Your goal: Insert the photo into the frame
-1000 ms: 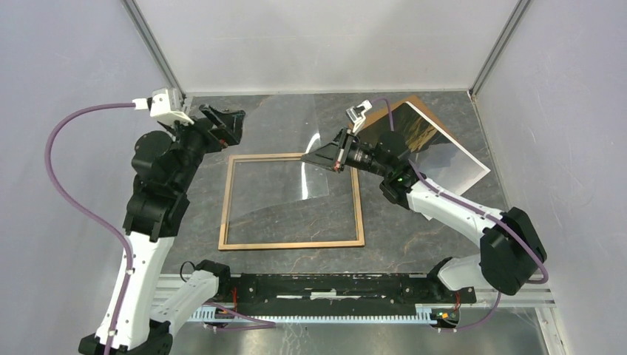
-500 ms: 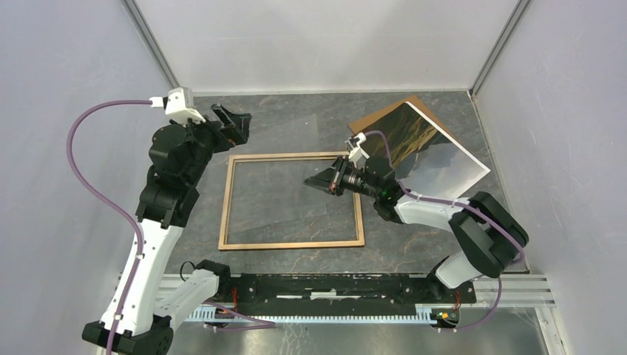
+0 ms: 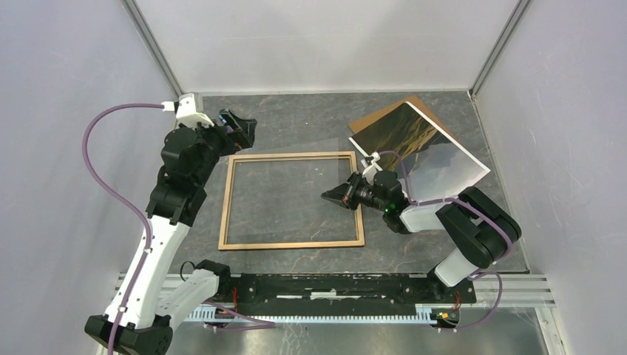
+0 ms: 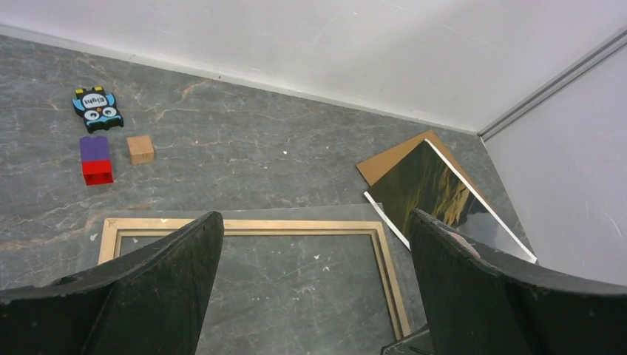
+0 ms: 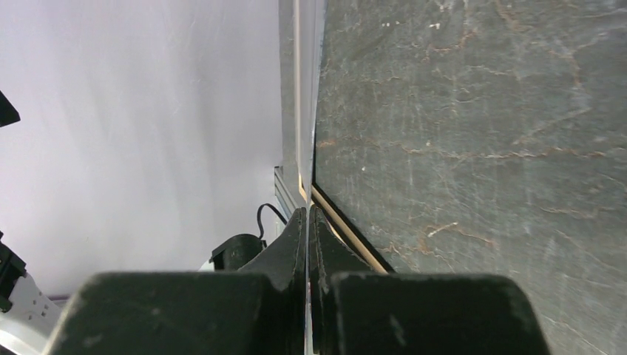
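Clamping the pane (image 3: 288, 194) by its right edge, my right jaws sit low at the right rail of the frame (image 3: 292, 243), near the centre of the overhead view. They are pressed together on that thin clear sheet, and my wrist view shows it edge-on, running straight out from between them. I hold it flat and low, I judge, so it can settle into the frame, which lies wood side up on the bench (image 3: 296, 118) to take its layers from behind.

My left jaws hang wide apart above the frame's upper left corner, holding nothing. I take it they wait there to steady a rail or nudge the sheet.

As for the frame's contents, only the pane lies across its opening. In the left wrist view the pane's far right corner seems to overlap the top rail, so I doubt it is seated.

The photo (image 3: 418, 144) is not in the frame. It rests picture side up at the upper right, just beside the frame, over the board (image 3: 381, 115), with my right arm crossing its near edge.
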